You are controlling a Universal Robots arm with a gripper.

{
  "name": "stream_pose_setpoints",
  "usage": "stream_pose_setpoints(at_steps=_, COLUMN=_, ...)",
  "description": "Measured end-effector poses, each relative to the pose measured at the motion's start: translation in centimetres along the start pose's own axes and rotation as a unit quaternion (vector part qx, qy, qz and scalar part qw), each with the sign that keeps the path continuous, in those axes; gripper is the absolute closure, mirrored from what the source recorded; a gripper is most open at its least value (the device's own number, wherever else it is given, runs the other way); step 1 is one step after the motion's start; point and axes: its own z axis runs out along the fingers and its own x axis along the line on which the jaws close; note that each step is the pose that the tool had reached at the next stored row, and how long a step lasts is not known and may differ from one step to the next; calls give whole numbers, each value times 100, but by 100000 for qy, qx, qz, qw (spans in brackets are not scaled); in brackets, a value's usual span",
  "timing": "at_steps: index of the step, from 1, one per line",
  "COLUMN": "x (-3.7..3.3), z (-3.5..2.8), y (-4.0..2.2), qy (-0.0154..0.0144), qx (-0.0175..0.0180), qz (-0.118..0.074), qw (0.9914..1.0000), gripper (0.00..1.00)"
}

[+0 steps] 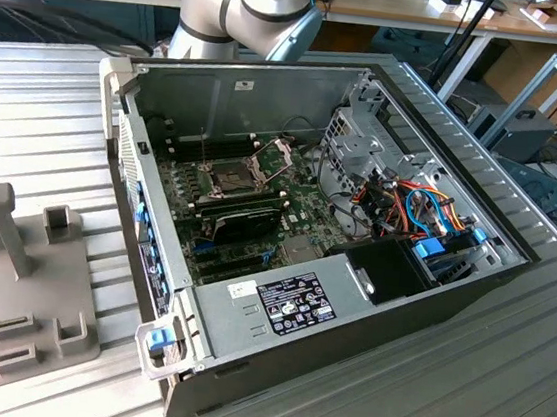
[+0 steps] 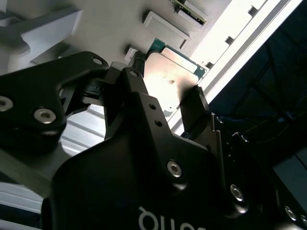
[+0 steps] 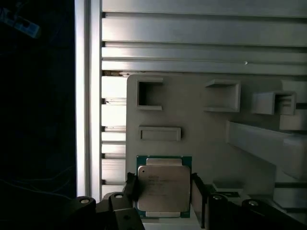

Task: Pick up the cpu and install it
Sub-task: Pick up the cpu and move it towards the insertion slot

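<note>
Where the exterior view takes in the ribbed metal tabletop [image 1: 499, 395], noted an open computer case [image 1: 238, 390] lying lid-off with walls standing all round. Inside, logged a dark square socket [image 1: 232, 175] with its hinged frame swung up, a long black expansion card [image 1: 245, 221] just beside it, and open room straight above the socket. Saw white and black labels [image 1: 288, 305] on the power supply box, print too small to make out. Placed a grey fixture plate [image 1: 13, 334] beside the case at the exterior view's left, and the arm [image 1: 251, 4] behind the case.

In the second wrist view, found the pincer [image 2: 168, 77] clenched on the cpu [image 2: 172, 79], with black fingers [image 2: 192, 110] against two opposite edges and the silver lid up. Located the cpu over the fixture plate, close to the plate's edge and the bright tabletop rail. Cannot tell whether resting or lifted. Noted white lettering on the pincer body, cut off.

In the first wrist view, confirmed the grip from above, with the other two cpu edges free. Marked a narrow raised bar [image 3: 159, 133] near the cpu and rectangular frames [image 3: 149, 93] farther off. Faint print on the lid, illegible.
</note>
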Motion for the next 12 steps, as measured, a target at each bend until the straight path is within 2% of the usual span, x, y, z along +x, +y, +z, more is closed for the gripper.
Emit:
stream_pose_setpoints(at_steps=10, x=0, z=-310, y=-11, qy=7, qx=639, qz=-2, qw=99998, gripper=45)
stream_pose_setpoints(at_steps=12, x=-1, z=-355, y=-13, qy=3, qx=720, qz=-4, qw=99997, gripper=45)
